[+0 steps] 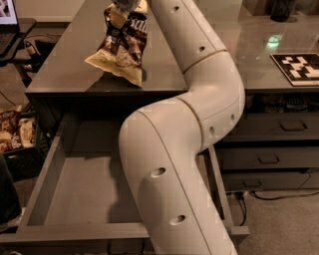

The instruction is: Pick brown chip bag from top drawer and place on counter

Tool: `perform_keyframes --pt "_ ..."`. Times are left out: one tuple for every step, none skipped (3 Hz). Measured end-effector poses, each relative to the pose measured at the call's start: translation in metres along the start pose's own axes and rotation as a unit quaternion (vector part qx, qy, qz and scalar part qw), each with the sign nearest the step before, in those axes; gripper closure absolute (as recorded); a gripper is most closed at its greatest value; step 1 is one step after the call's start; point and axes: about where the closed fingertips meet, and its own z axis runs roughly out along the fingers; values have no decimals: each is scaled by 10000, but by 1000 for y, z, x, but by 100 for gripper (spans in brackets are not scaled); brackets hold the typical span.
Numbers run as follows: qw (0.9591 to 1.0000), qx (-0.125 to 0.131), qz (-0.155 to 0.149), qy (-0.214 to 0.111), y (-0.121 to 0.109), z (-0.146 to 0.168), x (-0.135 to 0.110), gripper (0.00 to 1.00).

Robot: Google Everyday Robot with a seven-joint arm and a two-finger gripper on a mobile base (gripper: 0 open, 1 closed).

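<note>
**Gripper holds brown chip bag on the counter; release is left**

Gripper sits at the very top of the camera view, over the back part of the counter, and from here I read it as clamped on the upper end of the brown chip bag. The bag stands tilted up from that hold. Its cream lower end touches the glossy surface just behind the front edge, left of the edge's middle.

My arm reaches in from the lower right and bends over the top drawer. The drawer is pulled out below the front edge, and the part of its grey floor I can see has nothing on it.

Toward the right edge lies a black-and-white marker board. Beyond the left edge, a heap of snack packets sits in a black crate.

By my judgement the pick is done and the bag is already over its target. What is left is to let go and lift clear. A bag standing this tall may flop toward the front edge once freed.
</note>
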Motion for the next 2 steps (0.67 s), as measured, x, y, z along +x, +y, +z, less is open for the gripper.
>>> perform_keyframes --pt "10000 9 1 -11 -1 1 -1 82" --pt "10000 8 0 -11 0 1 -1 59"
